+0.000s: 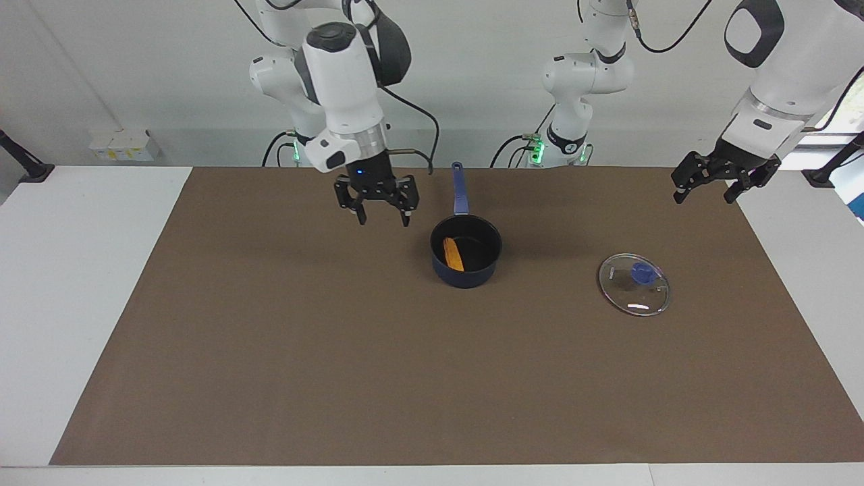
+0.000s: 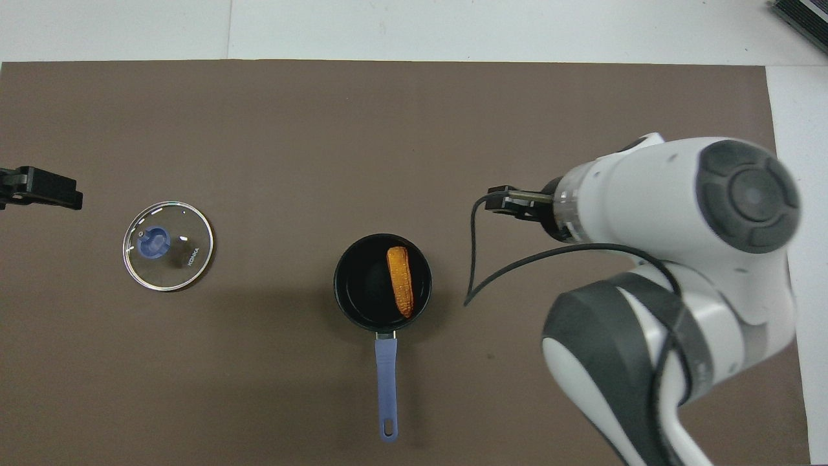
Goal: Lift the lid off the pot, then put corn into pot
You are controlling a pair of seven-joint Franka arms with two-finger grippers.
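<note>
The navy pot stands uncovered on the brown mat, its long handle pointing toward the robots. The orange corn lies inside it on the black bottom. The glass lid with its blue knob lies flat on the mat toward the left arm's end. My right gripper hangs open and empty above the mat, beside the pot toward the right arm's end. Open and empty too, my left gripper is raised over the mat's edge, off the lid.
The brown mat covers most of the white table. In the overhead view the right arm's wrist and its dangling cable cover part of the mat beside the pot.
</note>
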